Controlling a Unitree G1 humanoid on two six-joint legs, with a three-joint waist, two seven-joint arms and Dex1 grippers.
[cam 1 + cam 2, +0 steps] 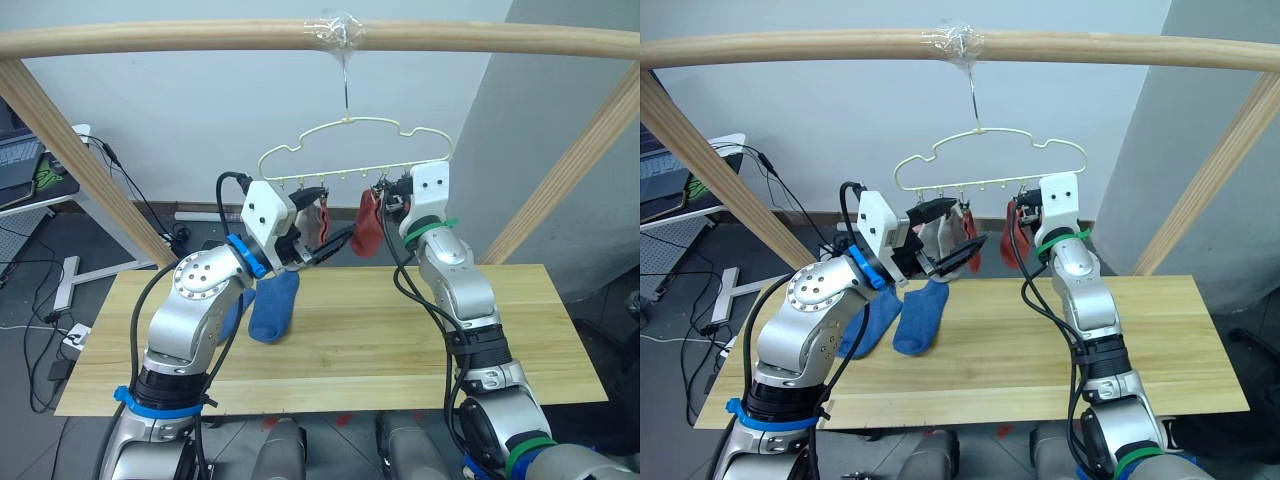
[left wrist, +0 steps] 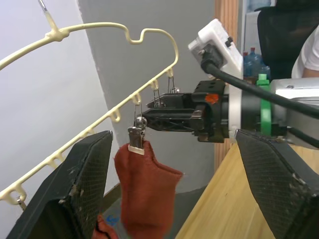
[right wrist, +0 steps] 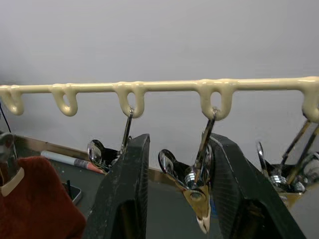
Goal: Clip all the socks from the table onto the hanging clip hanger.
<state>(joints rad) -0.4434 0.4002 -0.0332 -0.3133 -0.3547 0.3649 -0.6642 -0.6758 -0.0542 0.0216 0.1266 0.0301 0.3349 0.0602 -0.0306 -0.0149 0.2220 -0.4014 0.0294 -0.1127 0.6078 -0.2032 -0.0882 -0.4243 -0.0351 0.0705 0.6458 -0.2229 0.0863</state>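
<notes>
Two brick-red socks (image 1: 367, 225) hang clipped on the clip hanger (image 1: 352, 150), two blue socks (image 1: 921, 318) lie on the tabletop (image 1: 400, 340), left pincer (image 1: 952, 232) spread apart, right pincer (image 3: 175, 194) straddling one metal clip (image 3: 192, 179), fingers apart

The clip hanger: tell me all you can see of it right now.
The clip hanger is thin pale-yellow wire with a wavy top; its hook hangs from the taped wooden pole. Small metal clips dangle from loops along its bottom bar. One clip holds a brick-red sock by its cuff. The right gripper has its fingers either side of a free clip; the left gripper is open nearby.
</notes>
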